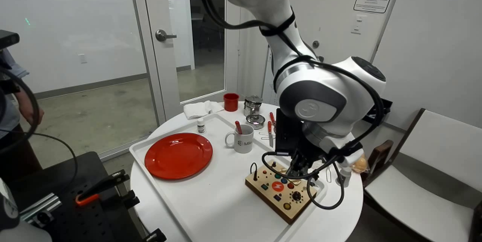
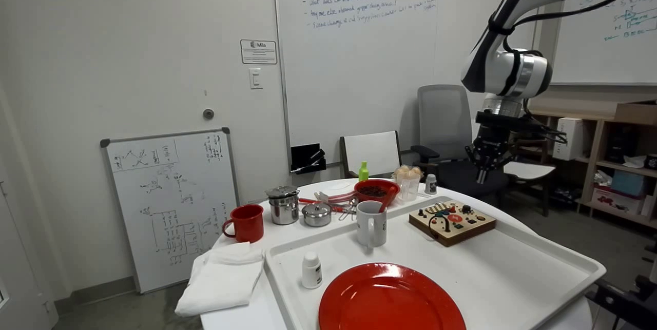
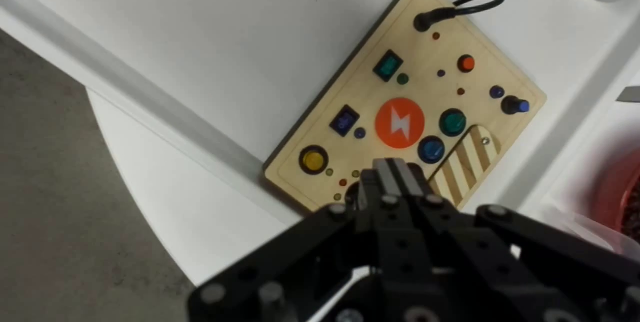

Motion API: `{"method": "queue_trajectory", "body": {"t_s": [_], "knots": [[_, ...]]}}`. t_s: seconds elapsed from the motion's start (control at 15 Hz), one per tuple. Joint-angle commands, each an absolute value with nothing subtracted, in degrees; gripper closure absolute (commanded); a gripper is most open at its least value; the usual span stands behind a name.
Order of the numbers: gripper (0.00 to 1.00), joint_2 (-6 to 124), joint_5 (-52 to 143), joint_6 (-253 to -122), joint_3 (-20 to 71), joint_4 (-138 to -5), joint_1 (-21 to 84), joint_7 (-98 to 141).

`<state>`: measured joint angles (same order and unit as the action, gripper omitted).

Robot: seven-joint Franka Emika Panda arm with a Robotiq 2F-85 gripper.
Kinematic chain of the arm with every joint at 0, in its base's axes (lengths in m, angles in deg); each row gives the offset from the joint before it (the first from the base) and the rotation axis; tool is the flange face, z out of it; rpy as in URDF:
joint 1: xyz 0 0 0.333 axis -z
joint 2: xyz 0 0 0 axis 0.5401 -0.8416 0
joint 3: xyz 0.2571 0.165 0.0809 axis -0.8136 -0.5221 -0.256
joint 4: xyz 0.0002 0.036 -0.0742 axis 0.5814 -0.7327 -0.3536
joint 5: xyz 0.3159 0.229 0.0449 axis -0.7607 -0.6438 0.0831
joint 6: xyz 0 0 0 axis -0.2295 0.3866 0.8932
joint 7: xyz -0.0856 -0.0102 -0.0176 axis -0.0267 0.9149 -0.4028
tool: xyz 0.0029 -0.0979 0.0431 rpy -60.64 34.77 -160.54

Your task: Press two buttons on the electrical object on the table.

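Observation:
The electrical object is a tan board with coloured buttons. It lies at the tray's edge on the round white table and shows in both exterior views. In the wrist view I see a yellow button, a blue button, a green button and a small red button. My gripper is shut and empty. In an exterior view its tips hang above the board, apart from it. In the wrist view the fingers hide the board's near corner and most of a dark red button.
A white tray holds the board, a red plate, a white mug and a small white bottle. Beyond it stand a red bowl, metal pots, a red mug and a white cloth.

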<state>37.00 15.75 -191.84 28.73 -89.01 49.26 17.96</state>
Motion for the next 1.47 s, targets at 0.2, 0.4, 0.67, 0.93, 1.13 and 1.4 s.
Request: {"method": "queue_trajectory", "body": {"t_s": [0.2,0.4,0.67,0.93,1.13,1.4], "knots": [[0.99,34.3,16.3,-192.3,29.1,-88.1,49.8,13.9],[0.99,33.1,16.3,-192.3,29.2,-87.3,49.8,13.0],[1.0,32.0,16.7,-191.9,29.3,-86.5,49.5,12.6],[1.0,30.2,16.4,-191.8,28.6,-85.9,49.8,12.9],[1.0,29.1,16.6,-192.2,28.6,-85.6,49.5,12.5],[1.0,27.8,17.0,-193.0,28.9,-84.5,49.0,12.2]]}}
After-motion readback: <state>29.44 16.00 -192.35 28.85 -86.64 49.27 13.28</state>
